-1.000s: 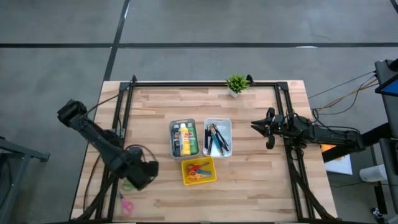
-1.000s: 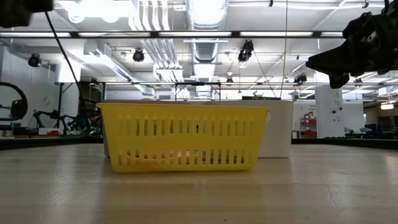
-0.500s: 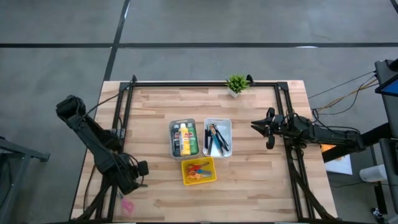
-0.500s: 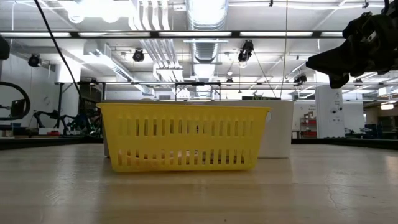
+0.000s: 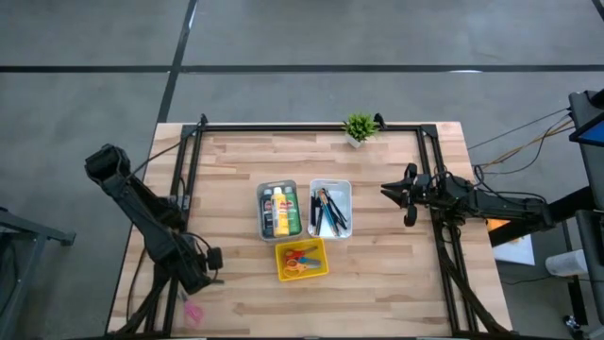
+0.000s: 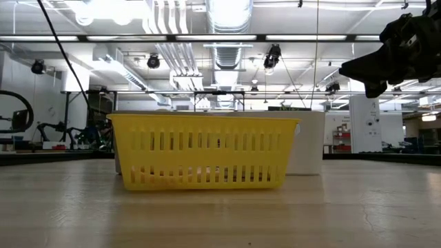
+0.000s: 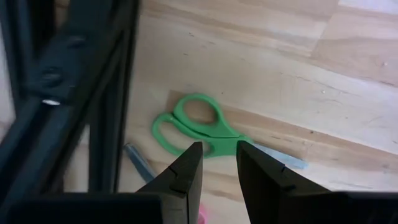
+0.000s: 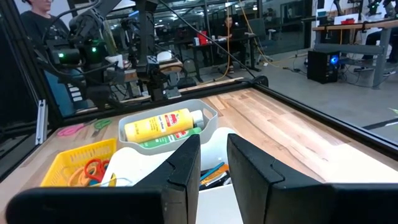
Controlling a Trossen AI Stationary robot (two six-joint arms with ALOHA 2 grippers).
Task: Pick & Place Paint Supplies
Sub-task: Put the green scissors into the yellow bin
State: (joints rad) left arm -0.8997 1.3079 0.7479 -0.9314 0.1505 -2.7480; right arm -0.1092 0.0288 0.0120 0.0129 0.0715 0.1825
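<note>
Bench point(image 5: 396, 283) carries three bins grouped at its centre, presumably so either arm can reach them. Grey bin point(image 5: 277, 210) holds the paint bottles point(image 5: 281, 211) lying side by side; the yellow bottle point(image 8: 163, 123) lies on its side in the right wrist view. White bin point(image 5: 330, 209), just beside the grey one, holds the brushes and pencils point(image 5: 327, 212). Yellow basket point(image 5: 301, 260) sits at their near side with small scissors inside. So the paint supplies appear sorted already.

Right gripper point(image 5: 396, 189) hangs above the bench near its right edge, fingers a narrow gap apart, holding nothing; judged parked.

Left gripper point(image 5: 209, 259) is low at the near-left corner, beside the frame post. Its fingers stand slightly parted, empty, over green scissors point(image 7: 198, 126) lying flat on the wood; a pink item point(image 5: 192, 311) lies nearby. Likely lining up a grasp there.

Potted plant point(image 5: 359, 127) stands at the far edge, untouched.
</note>
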